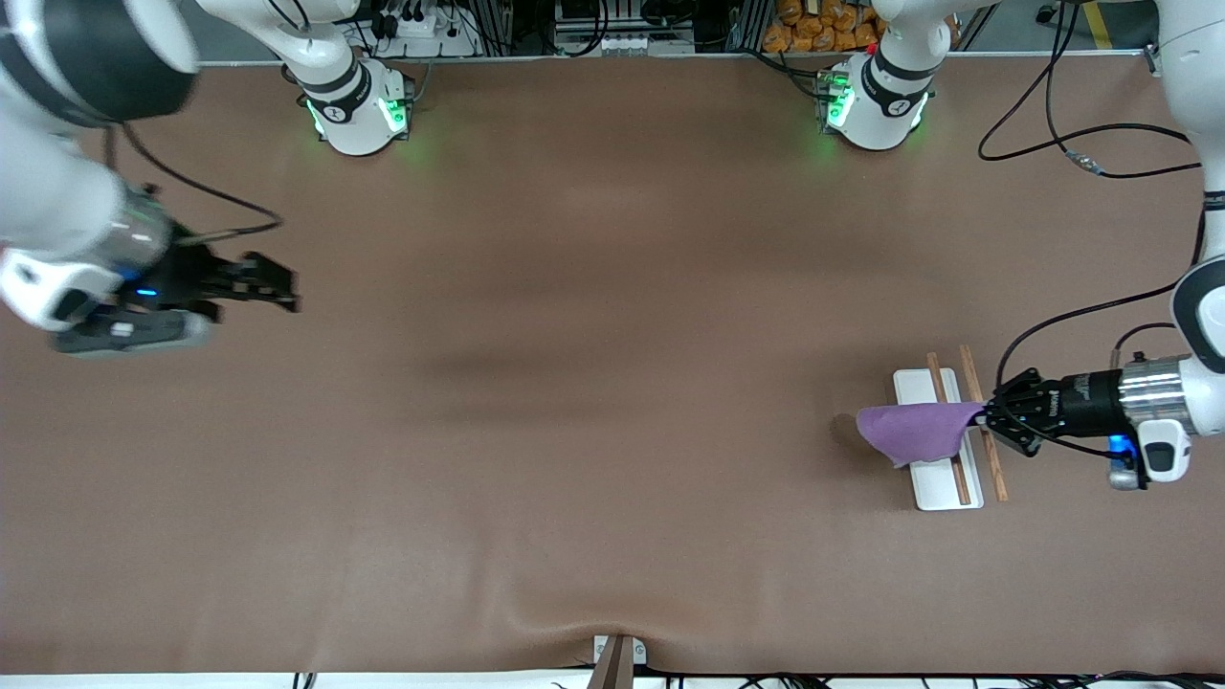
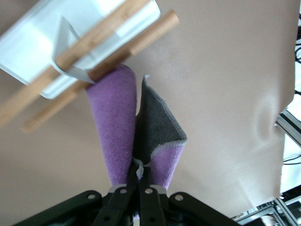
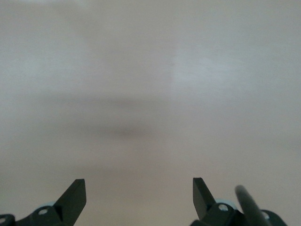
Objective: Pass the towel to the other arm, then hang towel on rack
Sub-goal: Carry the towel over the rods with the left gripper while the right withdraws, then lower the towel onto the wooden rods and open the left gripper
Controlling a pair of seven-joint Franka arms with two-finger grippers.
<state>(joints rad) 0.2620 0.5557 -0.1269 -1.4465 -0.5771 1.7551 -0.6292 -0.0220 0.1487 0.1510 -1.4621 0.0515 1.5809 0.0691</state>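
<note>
looking down from the front view, the left gripper (image 1: 988,413) pinches one edge of the towel (image 1: 914,431), which hangs freely above the rack (image 1: 943,483) at the left arm's end of the table (image 1: 593,383); the right gripper (image 1: 278,285) moves fast over bare table at the right arm's end, holding nothing. in the left wrist view, fingers (image 2: 141,188) are clamped tight on the purple towel (image 2: 115,122), its grey reverse showing, beside the rack's rods (image 2: 94,35). in the right wrist view, fingers (image 3: 73,197) stand wide apart, empty.
</note>
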